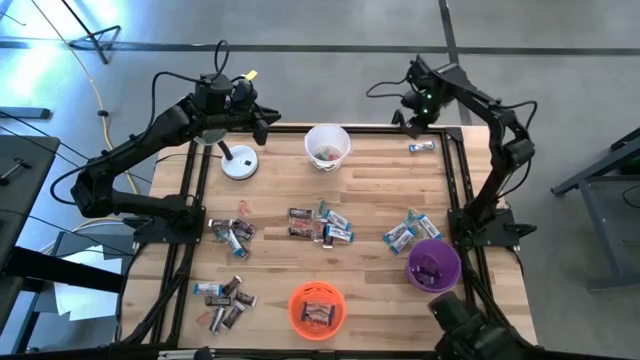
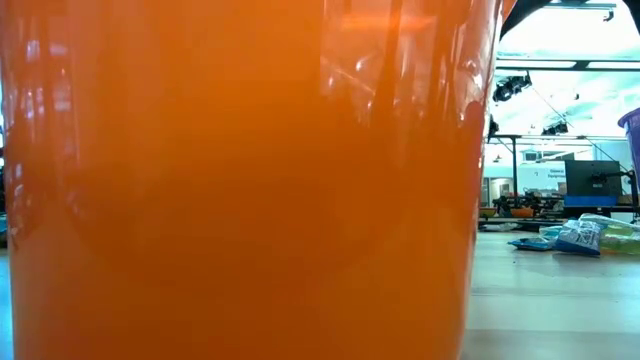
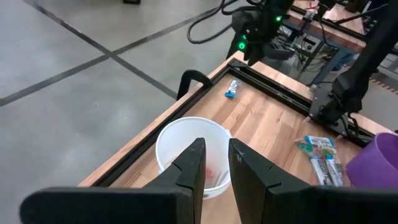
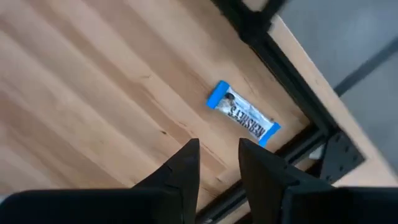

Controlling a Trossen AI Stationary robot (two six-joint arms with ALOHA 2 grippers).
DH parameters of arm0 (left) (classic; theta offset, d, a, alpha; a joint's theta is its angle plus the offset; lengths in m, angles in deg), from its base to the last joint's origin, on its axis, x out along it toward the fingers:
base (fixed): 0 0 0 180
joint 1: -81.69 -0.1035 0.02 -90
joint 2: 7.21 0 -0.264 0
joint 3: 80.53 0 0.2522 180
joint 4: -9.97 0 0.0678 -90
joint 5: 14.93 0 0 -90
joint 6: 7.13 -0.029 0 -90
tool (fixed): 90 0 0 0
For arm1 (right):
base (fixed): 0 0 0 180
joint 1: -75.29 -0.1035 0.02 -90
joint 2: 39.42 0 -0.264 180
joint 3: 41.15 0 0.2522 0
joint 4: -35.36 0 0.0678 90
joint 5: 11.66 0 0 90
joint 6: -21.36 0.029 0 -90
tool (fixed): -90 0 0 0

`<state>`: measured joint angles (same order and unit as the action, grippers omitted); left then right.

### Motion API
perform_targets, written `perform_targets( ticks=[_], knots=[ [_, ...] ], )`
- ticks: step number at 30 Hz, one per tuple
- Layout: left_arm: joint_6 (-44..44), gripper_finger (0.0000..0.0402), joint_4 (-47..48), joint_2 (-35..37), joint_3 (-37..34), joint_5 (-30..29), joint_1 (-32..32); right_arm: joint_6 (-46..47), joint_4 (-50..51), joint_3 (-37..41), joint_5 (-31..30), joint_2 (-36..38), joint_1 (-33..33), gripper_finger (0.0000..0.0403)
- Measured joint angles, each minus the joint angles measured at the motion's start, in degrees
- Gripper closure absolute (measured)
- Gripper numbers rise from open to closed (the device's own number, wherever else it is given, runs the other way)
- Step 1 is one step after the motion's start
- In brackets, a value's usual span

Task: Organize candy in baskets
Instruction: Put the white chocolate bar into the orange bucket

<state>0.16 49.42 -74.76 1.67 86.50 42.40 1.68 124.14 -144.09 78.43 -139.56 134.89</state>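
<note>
The white basket [image 1: 327, 145] [image 3: 186, 140] stands near the table's far edge with a few pieces inside. The orange basket [image 1: 317, 308] [image 2: 240, 180] stands at the near edge and the purple basket [image 1: 434, 264] at the near right; both hold candy. My left gripper [image 1: 268, 124] [image 3: 216, 163] hovers just left of the white basket, open by a narrow gap and empty. My right gripper [image 1: 400, 118] [image 4: 217, 152] hangs over the far right corner, open and empty. It is above and beside a blue-silver bar [image 1: 422, 147] [image 4: 244, 115] lying flat on the wood.
Loose candy lies in clusters at the left [image 1: 230, 235], centre [image 1: 320, 225], right [image 1: 405, 232] and near left [image 1: 225, 300]. A white desk lamp [image 1: 240, 160] stands at the far left. A black frame rail [image 4: 292, 149] borders the table beside the bar.
</note>
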Motion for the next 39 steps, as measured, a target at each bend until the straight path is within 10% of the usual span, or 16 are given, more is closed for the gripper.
perform_targets(
  ticks=[9,15,39],
  knots=[
    [-1.16,0.0346,-0.02,0.0,0.0,-0.12,0.0,-13.84,-0.43,0.0,-1.01,-4.0,-2.89,0.0248],
    [-1.55,0.0346,0.0,0.0,0.0,-0.2,-0.01,-13.45,-0.47,0.0,-13.43,-10.77,-1.38,0.0247],
    [-1.55,0.0346,0.04,0.0,0.0,-0.29,-0.01,-8.82,-1.06,0.07,-13.6,-18.01,1.5,0.0249]
  ],
)
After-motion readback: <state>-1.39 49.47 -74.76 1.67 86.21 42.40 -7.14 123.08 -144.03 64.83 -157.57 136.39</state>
